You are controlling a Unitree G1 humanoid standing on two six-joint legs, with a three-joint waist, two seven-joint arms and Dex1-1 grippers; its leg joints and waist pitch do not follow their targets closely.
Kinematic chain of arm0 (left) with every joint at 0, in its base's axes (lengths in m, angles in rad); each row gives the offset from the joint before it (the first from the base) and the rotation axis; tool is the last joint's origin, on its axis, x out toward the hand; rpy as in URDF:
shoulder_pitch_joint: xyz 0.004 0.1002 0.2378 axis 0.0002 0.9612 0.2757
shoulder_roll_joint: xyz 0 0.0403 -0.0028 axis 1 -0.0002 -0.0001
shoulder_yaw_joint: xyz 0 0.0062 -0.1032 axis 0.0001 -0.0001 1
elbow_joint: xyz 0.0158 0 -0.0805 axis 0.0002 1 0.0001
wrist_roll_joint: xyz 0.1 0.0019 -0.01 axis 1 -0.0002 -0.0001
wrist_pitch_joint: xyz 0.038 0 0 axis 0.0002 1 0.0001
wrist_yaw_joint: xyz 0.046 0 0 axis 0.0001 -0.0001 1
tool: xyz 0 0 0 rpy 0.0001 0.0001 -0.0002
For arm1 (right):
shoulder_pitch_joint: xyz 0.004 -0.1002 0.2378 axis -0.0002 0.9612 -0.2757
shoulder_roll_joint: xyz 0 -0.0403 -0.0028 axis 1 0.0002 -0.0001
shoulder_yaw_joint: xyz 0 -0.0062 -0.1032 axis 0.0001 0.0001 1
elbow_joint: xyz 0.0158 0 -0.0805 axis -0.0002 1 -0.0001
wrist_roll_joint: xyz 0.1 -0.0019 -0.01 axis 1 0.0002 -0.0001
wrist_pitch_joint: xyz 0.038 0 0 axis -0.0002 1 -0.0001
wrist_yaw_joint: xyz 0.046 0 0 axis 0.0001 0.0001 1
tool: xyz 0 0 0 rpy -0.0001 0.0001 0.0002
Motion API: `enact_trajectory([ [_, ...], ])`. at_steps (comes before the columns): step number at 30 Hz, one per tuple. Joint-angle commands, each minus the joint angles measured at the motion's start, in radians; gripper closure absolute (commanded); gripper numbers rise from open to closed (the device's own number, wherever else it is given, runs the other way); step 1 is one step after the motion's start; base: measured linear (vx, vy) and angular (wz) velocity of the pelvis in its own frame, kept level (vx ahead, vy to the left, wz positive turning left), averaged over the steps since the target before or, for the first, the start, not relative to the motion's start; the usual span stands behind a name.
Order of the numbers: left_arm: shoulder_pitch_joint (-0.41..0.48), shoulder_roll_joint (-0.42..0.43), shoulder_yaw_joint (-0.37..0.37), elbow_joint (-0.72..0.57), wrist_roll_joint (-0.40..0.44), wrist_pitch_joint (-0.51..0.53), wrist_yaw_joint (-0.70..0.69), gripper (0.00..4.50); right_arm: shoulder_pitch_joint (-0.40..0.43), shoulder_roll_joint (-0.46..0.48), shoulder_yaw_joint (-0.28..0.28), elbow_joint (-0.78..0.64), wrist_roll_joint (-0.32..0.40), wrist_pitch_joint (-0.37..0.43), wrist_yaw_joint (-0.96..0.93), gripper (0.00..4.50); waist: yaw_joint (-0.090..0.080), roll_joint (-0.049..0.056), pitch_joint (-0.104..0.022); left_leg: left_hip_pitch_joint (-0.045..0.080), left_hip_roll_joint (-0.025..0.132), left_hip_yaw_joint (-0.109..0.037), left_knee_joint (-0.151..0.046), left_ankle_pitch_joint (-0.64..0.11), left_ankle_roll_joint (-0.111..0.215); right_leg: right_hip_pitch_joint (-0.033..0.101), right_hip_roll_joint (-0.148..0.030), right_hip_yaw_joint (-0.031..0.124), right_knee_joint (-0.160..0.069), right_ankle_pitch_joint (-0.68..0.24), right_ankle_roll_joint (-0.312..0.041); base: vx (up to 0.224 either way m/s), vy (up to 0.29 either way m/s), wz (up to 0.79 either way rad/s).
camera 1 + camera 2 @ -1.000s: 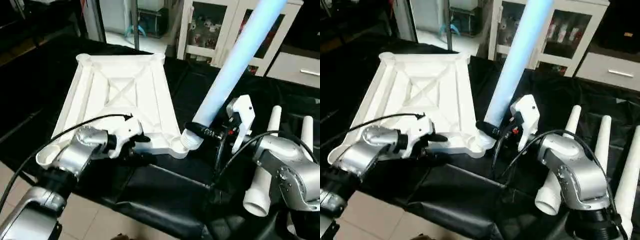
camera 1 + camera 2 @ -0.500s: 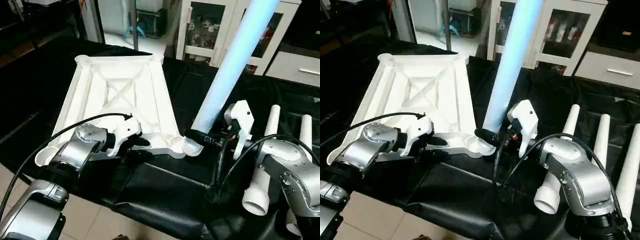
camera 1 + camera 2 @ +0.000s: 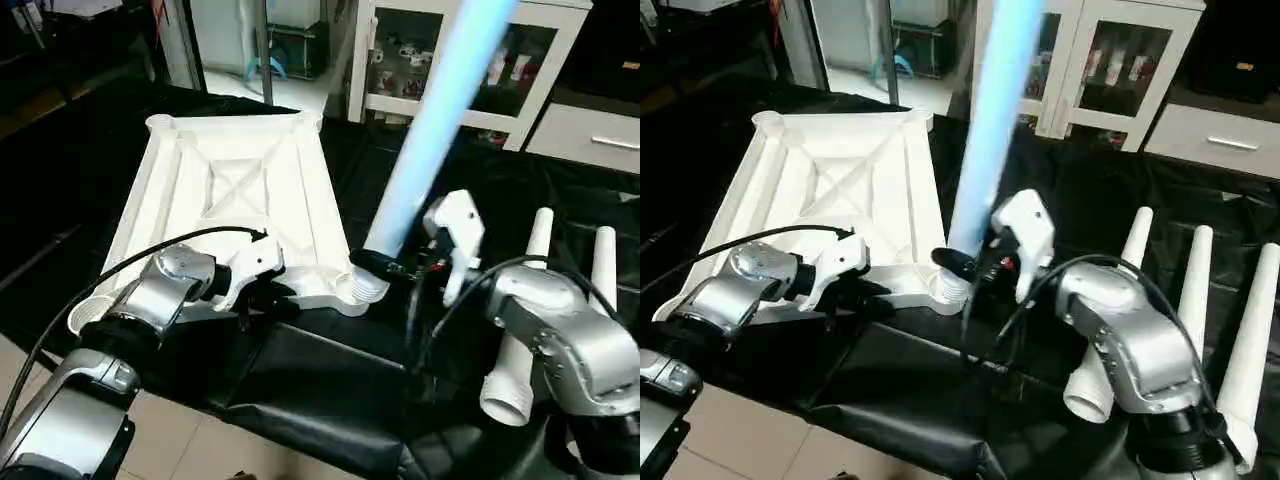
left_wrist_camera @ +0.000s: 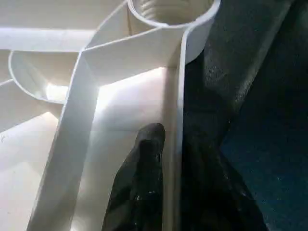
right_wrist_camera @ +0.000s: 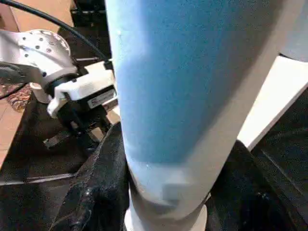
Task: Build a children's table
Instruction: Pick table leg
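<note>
The tabletop (image 3: 240,200) lies ribbed side up on the black table (image 3: 330,370). The left gripper (image 3: 272,296) is clamped on its near rim, one finger (image 4: 144,183) inside the wall and the other outside. The right gripper (image 3: 958,268) grasps a leg (image 3: 425,150) near its thick threaded end, which sits at the near right corner socket (image 3: 358,287), the leg leaning up and away; three more legs (image 3: 1200,290) lie on the table at the right.

I can read no text, brand, number or sign on anything; the left gripper's (image 5: 86,98) label is illegible.
</note>
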Motion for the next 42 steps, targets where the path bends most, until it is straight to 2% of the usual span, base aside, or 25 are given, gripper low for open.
enact_trajectory([
  [1,0.013,0.012,-0.028,0.057,0.059,0.030,0.015,4.01,-0.031,0.007,0.005,0.015,-0.011,-0.003,-0.007,2.64,-0.002,0.000,-0.050,0.003,0.069,-0.031,-0.099,-0.213,-0.024,0.041,-0.092,0.059,-0.098,-0.352,-0.190,0.000,0.000,0.00],
  [2,0.012,0.016,-0.035,0.058,0.072,0.031,0.015,4.07,-0.047,0.012,0.010,0.037,-0.017,-0.006,-0.012,2.64,-0.003,-0.005,-0.050,0.002,0.068,-0.031,-0.098,-0.212,-0.020,0.040,-0.093,0.059,-0.100,-0.368,-0.188,0.000,0.000,0.00],
  [5,0.016,0.015,-0.024,0.049,0.062,0.016,0.017,4.45,-0.063,0.015,0.027,0.086,-0.043,-0.019,-0.016,2.64,-0.002,-0.003,-0.050,0.001,0.069,-0.031,-0.099,-0.200,-0.019,0.039,-0.095,0.059,-0.101,-0.385,-0.184,0.000,0.000,0.00],
  [6,0.030,0.014,-0.012,0.019,0.040,0.000,0.004,4.48,-0.068,0.018,0.035,0.114,-0.057,-0.022,-0.021,2.64,-0.003,-0.009,-0.049,0.001,0.069,-0.030,-0.099,-0.202,-0.017,0.038,-0.095,0.059,-0.103,-0.389,-0.183,0.000,0.000,0.00],
  [7,0.031,0.014,-0.012,0.018,0.039,0.000,0.003,4.49,-0.068,0.019,0.036,0.115,-0.057,-0.022,-0.021,2.64,-0.002,-0.006,-0.050,0.001,0.070,-0.031,-0.098,-0.199,-0.018,0.038,-0.096,0.059,-0.100,-0.386,-0.186,0.000,0.000,0.00],
  [8,0.044,0.012,-0.007,-0.007,0.027,-0.016,-0.003,4.49,-0.071,0.020,0.041,0.131,-0.065,-0.023,-0.024,2.64,-0.004,-0.009,-0.051,-0.002,0.072,-0.031,-0.100,-0.195,-0.015,0.039,-0.095,0.058,-0.099,-0.367,-0.189,0.000,0.000,0.00],
  [9,0.050,0.010,-0.005,-0.016,0.024,-0.017,-0.004,4.49,-0.071,0.020,0.044,0.133,-0.067,-0.021,-0.025,2.64,-0.003,-0.007,-0.052,-0.002,0.072,-0.032,-0.099,-0.187,-0.015,0.041,-0.096,0.058,-0.095,-0.349,-0.193,0.000,0.000,0.00],
  [10,0.059,0.007,-0.003,-0.032,0.018,-0.020,-0.005,4.49,-0.073,0.020,0.047,0.138,-0.071,-0.018,-0.026,2.64,-0.004,-0.012,-0.053,-0.003,0.072,-0.030,-0.099,-0.178,-0.012,0.041,-0.094,0.058,-0.095,-0.333,-0.196,0.000,0.000,0.00],
  [11,0.059,0.007,-0.003,-0.032,0.018,-0.020,-0.005,4.49,-0.073,0.020,0.047,0.138,-0.071,-0.018,-0.026,2.64,-0.004,-0.008,-0.053,-0.002,0.072,-0.029,-0.099,-0.162,-0.007,0.041,-0.094,0.058,-0.091,-0.300,-0.205,0.000,0.000,0.00],
  [13,0.091,-0.001,0.005,-0.086,-0.002,-0.019,-0.010,4.49,-0.073,0.020,0.055,0.147,-0.074,-0.009,-0.026,2.64,-0.001,-0.008,-0.056,-0.004,0.072,-0.026,-0.096,-0.127,0.004,0.045,-0.094,0.059,-0.086,-0.243,-0.217,0.000,0.000,0.00],
  [14,0.140,-0.014,0.010,-0.173,-0.024,-0.002,-0.010,4.49,-0.073,0.022,0.060,0.156,-0.075,0.000,-0.028,2.64,-0.002,-0.022,-0.057,-0.005,0.073,-0.023,-0.095,-0.117,0.010,0.047,-0.094,0.059,-0.084,-0.228,-0.220,0.000,0.000,0.00],
  [15,0.140,-0.014,0.010,-0.173,-0.024,-0.002,-0.010,4.49,-0.073,0.022,0.060,0.156,-0.075,0.000,-0.028,2.64,0.000,-0.016,-0.058,-0.010,0.074,-0.026,-0.096,-0.087,0.020,0.052,-0.099,0.057,-0.078,-0.203,-0.226,0.000,0.000,0.00],
  [16,0.161,-0.019,0.011,-0.209,-0.031,0.007,-0.008,4.50,-0.074,0.023,0.061,0.161,-0.076,0.000,-0.028,2.65,0.001,-0.013,-0.059,-0.001,0.073,-0.020,-0.093,-0.079,0.028,0.044,-0.095,0.058,-0.080,-0.192,-0.230,0.000,0.000,0.00],
  [17,0.185,-0.020,0.004,-0.249,-0.035,0.017,-0.013,4.50,-0.075,0.027,0.062,0.167,-0.074,0.002,-0.024,2.65,0.001,-0.012,-0.059,-0.002,0.072,-0.019,-0.092,-0.070,0.033,0.045,-0.093,0.058,-0.079,-0.181,-0.233,0.000,0.000,0.00],
  [18,0.194,-0.019,-0.001,-0.263,-0.032,0.017,-0.014,4.50,-0.077,0.029,0.062,0.170,-0.073,0.004,-0.023,2.65,0.004,-0.020,-0.062,-0.006,0.073,-0.019,-0.093,-0.039,0.047,0.051,-0.095,0.057,-0.073,-0.143,-0.238,0.000,0.000,0.00],
  [20,0.204,-0.017,-0.007,-0.281,-0.029,0.018,-0.015,4.50,-0.080,0.032,0.063,0.176,-0.071,0.007,-0.019,2.65,0.005,-0.018,-0.061,-0.004,0.072,-0.015,-0.091,-0.008,0.071,0.047,-0.091,0.056,-0.070,-0.102,-0.244,0.000,0.000,0.00],
  [21,0.214,-0.015,-0.012,-0.298,-0.027,0.021,-0.019,4.50,-0.084,0.035,0.064,0.183,-0.068,0.010,-0.014,2.65,0.005,-0.025,-0.062,-0.002,0.071,-0.013,-0.091,-0.013,0.075,0.046,-0.091,0.055,-0.071,-0.104,-0.243,0.000,0.000,0.00],
  [22,0.223,-0.013,-0.014,-0.315,-0.025,0.025,-0.023,4.50,-0.088,0.039,0.064,0.189,-0.067,0.014,-0.008,2.65,0.006,-0.024,-0.062,-0.005,0.071,-0.015,-0.091,-0.010,0.078,0.050,-0.093,0.055,-0.069,-0.105,-0.244,0.000,0.000,0.00],
  [25,0.229,-0.007,-0.008,-0.326,-0.002,0.029,-0.008,4.50,-0.094,0.038,0.079,0.206,-0.070,0.023,0.010,2.65,0.005,-0.024,-0.060,-0.004,0.071,-0.015,-0.093,-0.021,0.077,0.048,-0.093,0.054,-0.072,-0.133,-0.239,0.000,0.000,0.00],
  [28,0.230,-0.004,-0.003,-0.328,0.012,0.029,0.005,4.50,-0.094,0.032,0.089,0.209,-0.072,0.031,0.020,2.65,0.004,-0.026,-0.058,-0.002,0.072,-0.015,-0.094,-0.047,0.061,0.047,-0.093,0.055,-0.076,-0.178,-0.222,0.000,0.000,0.00],
  [32,0.233,0.000,0.004,-0.331,0.027,0.030,0.019,4.50,-0.091,0.023,0.098,0.206,-0.073,0.047,0.029,2.65,0.004,-0.027,-0.057,-0.002,0.071,-0.016,-0.096,-0.062,0.050,0.047,-0.093,0.056,-0.079,-0.194,-0.214,0.000,0.000,0.00],
  [33,0.234,0.001,0.005,-0.331,0.028,0.029,0.021,4.50,-0.090,0.021,0.098,0.204,-0.071,0.050,0.032,2.65,0.004,-0.030,-0.057,-0.002,0.072,-0.016,-0.096,-0.063,0.049,0.047,-0.094,0.056,-0.079,-0.196,-0.213,0.000,0.000,0.00],
  [42,0.242,-0.004,0.010,-0.348,0.040,0.029,0.034,4.50,-0.074,0.006,0.121,0.210,-0.085,0.060,0.056,2.65,0.004,-0.033,-0.057,-0.002,0.073,-0.017,-0.097,-0.059,0.047,0.046,-0.095,0.056,-0.080,-0.206,-0.207,0.000,0.000,0.00],
])
